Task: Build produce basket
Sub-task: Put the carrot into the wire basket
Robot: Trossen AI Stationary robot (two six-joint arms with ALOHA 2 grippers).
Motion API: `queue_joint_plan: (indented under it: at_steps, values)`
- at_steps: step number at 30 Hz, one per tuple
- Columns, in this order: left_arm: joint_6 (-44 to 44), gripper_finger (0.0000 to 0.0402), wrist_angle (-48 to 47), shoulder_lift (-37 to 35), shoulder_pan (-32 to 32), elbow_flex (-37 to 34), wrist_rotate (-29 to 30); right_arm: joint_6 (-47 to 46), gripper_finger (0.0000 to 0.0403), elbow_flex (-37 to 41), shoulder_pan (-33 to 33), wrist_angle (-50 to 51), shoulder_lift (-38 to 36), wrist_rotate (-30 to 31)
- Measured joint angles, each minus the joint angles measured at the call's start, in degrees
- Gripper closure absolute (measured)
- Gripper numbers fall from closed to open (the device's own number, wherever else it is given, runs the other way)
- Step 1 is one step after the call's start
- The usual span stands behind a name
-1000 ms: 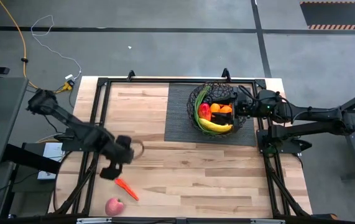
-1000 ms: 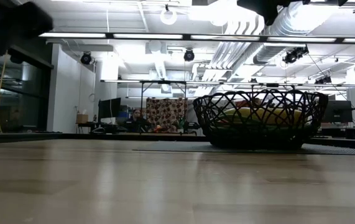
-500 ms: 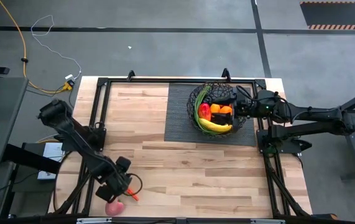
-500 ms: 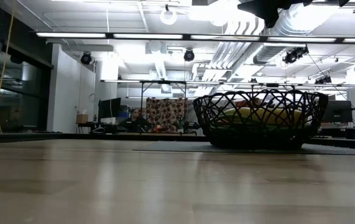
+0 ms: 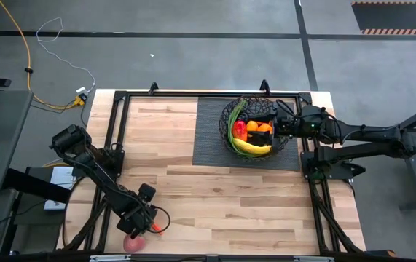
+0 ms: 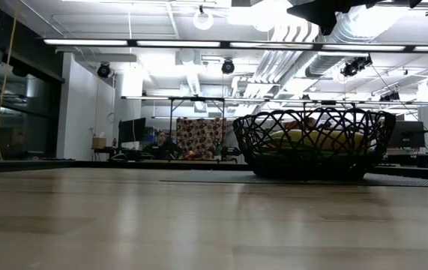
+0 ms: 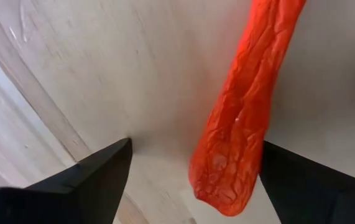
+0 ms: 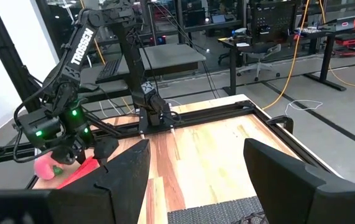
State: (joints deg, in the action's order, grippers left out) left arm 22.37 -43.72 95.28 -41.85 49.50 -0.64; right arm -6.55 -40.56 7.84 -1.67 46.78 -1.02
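Left wrist view: left gripper (image 7: 189, 171) open, dark fingers (image 7: 87, 177) on both sides of the orange carrot (image 7: 239, 124), not yet pinching. Lies at lower left of high view, beside the pink-red apple (image 5: 132, 243). Probably light, stiff, wrinkled, so not slippery; best taken across the thick middle. Right gripper (image 8: 193, 165) open over the basket (image 5: 251, 127) at upper right.

The desk (image 5: 215, 200) is pale planked wood with a smooth, faintly glossy finish. The carrot (image 7: 242, 118) looks like shiny, wrinkled plastic. The basket (image 6: 315, 142) is matt black wire, set on a dark ribbed mat (image 5: 211, 138).
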Motion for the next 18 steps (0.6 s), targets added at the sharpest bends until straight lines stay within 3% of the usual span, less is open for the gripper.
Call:
queue_joint_plan:
  at_steps: [18]
  values:
    - [-2.76, 0.0226, -1.08, 0.4, 0.69, 0.09, -0.15, -0.04, 0.0153, 0.0, 0.0, 0.22, 0.02, 1.29]
